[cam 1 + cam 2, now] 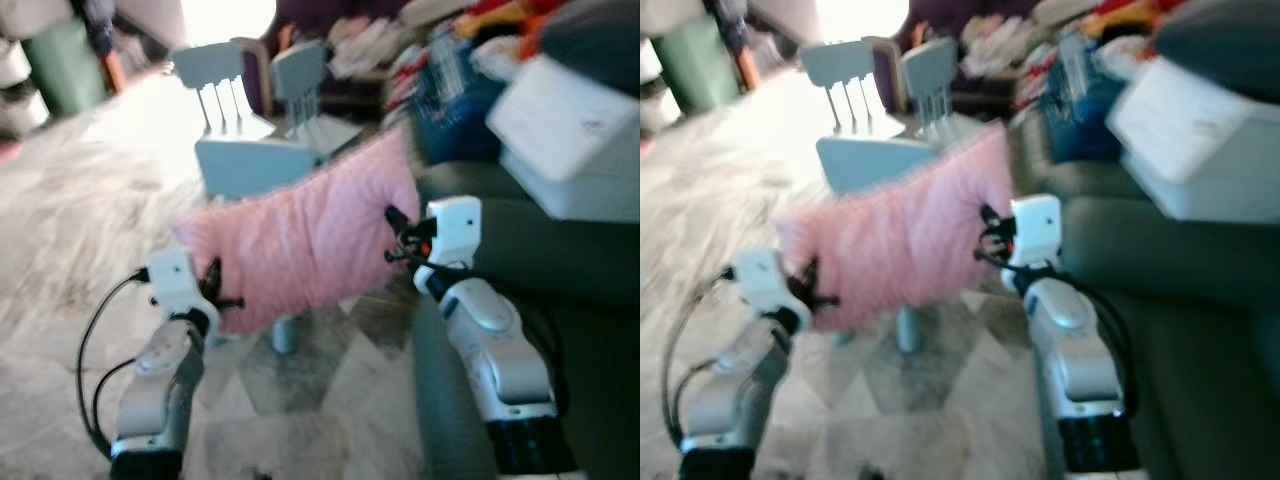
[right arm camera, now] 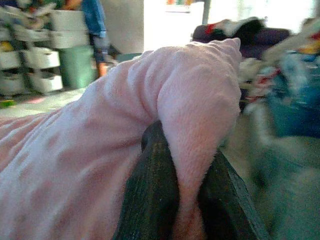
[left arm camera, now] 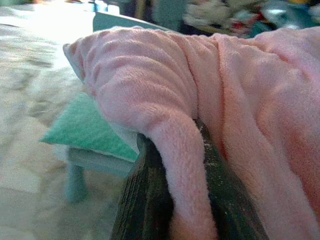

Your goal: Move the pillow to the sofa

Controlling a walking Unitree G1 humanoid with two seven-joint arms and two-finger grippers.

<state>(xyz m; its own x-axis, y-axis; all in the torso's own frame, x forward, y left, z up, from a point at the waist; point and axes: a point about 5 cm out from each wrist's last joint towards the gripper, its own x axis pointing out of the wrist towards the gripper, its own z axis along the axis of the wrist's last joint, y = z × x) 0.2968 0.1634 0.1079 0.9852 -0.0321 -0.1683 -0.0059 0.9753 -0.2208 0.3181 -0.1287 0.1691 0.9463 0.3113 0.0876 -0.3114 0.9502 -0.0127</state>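
Pink pillow (image 1: 305,240) — pinched between both raised end effectors.

I'm in a lived-in home: grey fabric sofa (image 1: 560,250), pale blue wooden chairs (image 1: 225,95), clothes heaped behind (image 1: 370,40), patterned stone floor (image 1: 80,220).

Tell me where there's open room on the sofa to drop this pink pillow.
The dark sofa seat beside the right gripper, below the white box, looks bare. Farther back it is crowded: the blue basket and heaped clothes. Both grippers, with the left gripper, pinch the pillow in front of the small chairs.
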